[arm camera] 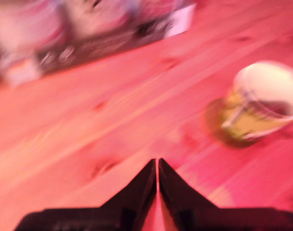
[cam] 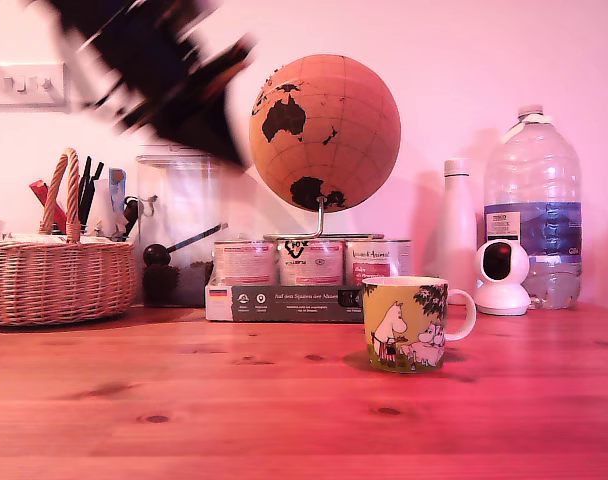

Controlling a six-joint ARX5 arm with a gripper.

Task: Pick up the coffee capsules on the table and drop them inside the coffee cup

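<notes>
Reddish-brown wood is what you see most: the table (cam: 184, 400) fills the bottom of the exterior view, with dark knots and plank lines. Your arm (cam: 154, 70) is a big black blur high up on the exterior view's left, well above the table. Below it sits a woven basket (cam: 54, 275) with a looped handle. In the middle at the back stands a cork-coloured globe (cam: 324, 130), and under it you see three silver tins (cam: 309, 262) in a row on a dark box. On the exterior view's right stand a big clear water bottle (cam: 531, 200), a white bottle (cam: 456, 220) and a small round white camera (cam: 502, 275).

The yellow coffee cup (cam: 404, 322) stands upright on the table, in front of the tins and toward the exterior view's right. Its white handle points to that right side. You can see white cartoon animals on it.

In the wrist view your gripper (arm camera: 157, 166) is blurry, with its two black fingers pressed almost together and nothing seen between them. The cup is off to one side there, white inside.

You cannot see the capsules in either view.
</notes>
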